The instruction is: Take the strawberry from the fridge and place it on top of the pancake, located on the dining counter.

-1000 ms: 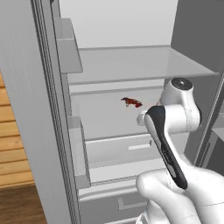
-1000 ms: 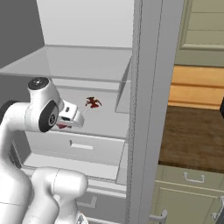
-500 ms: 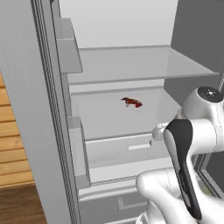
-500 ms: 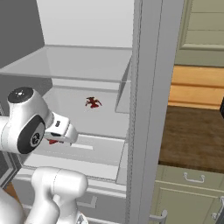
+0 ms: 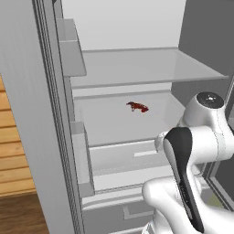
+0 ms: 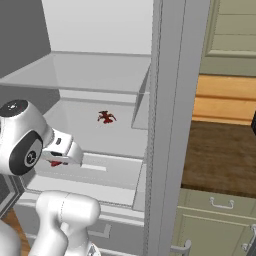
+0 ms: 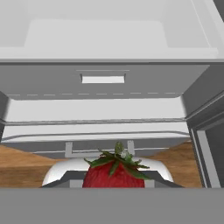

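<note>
In the hand view, the strawberry (image 7: 114, 173) sits red with green leaves at the bottom. My gripper (image 7: 114, 180) is shut on it. The right base view shows the gripper (image 6: 57, 160) pulled back in front of the open fridge (image 6: 90, 70), with a bit of red strawberry (image 6: 56, 163) under it. The hand faces the fridge's lower drawer front (image 7: 103, 78). In the left base view my arm stands before the fridge shelves (image 5: 137, 68) at lower right. The pancake and the dining counter are out of view.
A small dark red thing with legs (image 5: 137, 107) (image 6: 106, 117) lies on the middle shelf. The open door with bins (image 5: 73, 50) stands at left. In the right base view the fridge's side wall (image 6: 165, 125) rises at right, with a wooden counter (image 6: 225, 100) and pale green cabinets (image 6: 215, 215) beyond.
My arm has drawn back out of the middle shelf and lowered toward the base, carrying the strawberry. The dark red thing on the shelf has stayed put.
</note>
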Available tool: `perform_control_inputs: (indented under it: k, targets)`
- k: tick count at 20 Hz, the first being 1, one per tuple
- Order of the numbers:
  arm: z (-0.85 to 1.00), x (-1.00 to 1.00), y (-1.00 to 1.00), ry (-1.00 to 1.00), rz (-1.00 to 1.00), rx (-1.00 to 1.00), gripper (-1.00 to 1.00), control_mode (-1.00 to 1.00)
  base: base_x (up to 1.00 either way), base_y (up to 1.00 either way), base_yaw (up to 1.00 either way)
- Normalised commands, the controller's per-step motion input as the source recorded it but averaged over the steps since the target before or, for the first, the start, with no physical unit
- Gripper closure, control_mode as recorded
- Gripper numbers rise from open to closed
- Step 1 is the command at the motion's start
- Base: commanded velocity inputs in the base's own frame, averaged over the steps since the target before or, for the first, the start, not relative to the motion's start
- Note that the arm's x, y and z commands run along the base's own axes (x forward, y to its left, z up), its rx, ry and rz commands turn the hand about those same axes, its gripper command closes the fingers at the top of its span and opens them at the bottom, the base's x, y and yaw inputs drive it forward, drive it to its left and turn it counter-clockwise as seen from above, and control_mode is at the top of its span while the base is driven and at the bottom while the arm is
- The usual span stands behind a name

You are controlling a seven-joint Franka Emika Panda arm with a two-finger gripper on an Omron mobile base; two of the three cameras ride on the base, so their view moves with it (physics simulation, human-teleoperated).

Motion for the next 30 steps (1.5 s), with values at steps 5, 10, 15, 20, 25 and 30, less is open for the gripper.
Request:
perform_control_inputs:
  k: [5,10,15,20,25,30]
  targets:
    - [0.00,0.00,0.00,0.00,0.00,0.00,1.00,-1.00,0.00,0.00,0.00]
    - [0.00,0.00,0.00,0.00,0.00,0.00,1.00,1.00,-0.41,0.00,0.00]
    - [0.00,0.00,0.00,0.00,0.00,0.00,1.00,1.00,-0.95,0.00,-0.15]
    - [0.00,0.00,0.00,0.00,0.00,0.00,1.00,1.00,-0.76,0.10,-0.50]
    - [0.00,0.00,0.00,0.00,0.00,0.00,1.00,1.00,-0.70,0.06,-0.73]
    - [0.00,0.00,0.00,0.00,0.00,0.00,1.00,1.00,-0.75,0.00,-0.76]
